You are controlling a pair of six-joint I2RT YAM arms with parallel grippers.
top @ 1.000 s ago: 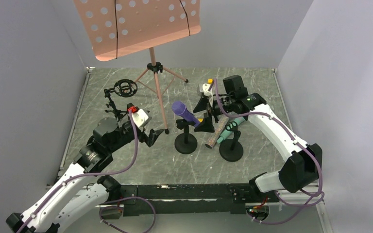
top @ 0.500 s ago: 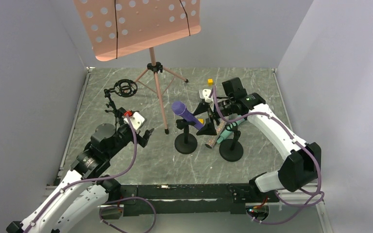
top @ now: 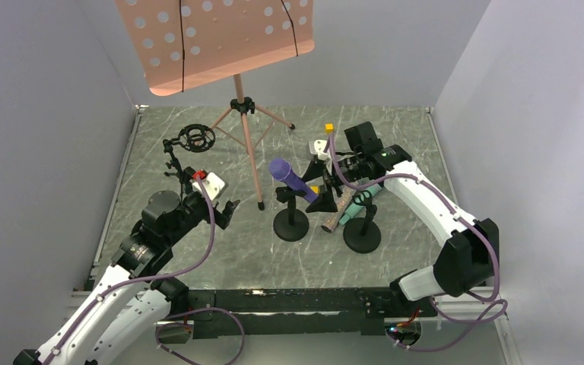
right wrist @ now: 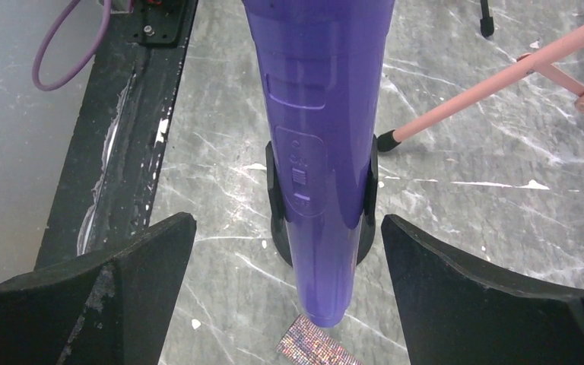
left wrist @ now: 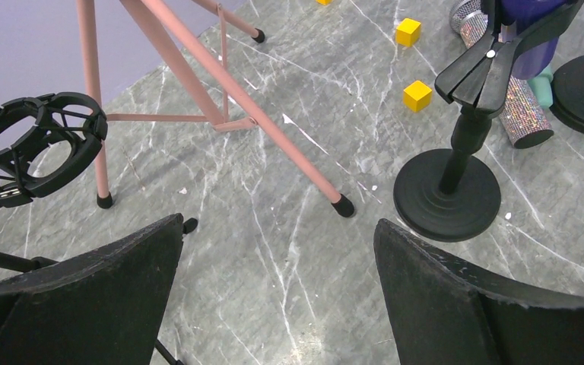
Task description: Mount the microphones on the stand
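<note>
purple microphone: seated in stand clip, frame centre | right tool: jaws apart, straddling it | left tool: apart, empty | glitter microphone: on desk, centre-right | advice: close right jaws on purple microphone

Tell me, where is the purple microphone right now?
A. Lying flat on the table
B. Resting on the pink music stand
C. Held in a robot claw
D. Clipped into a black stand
D: the purple microphone sits tilted in the clip at the top of the black stand, which has a round base.
</note>
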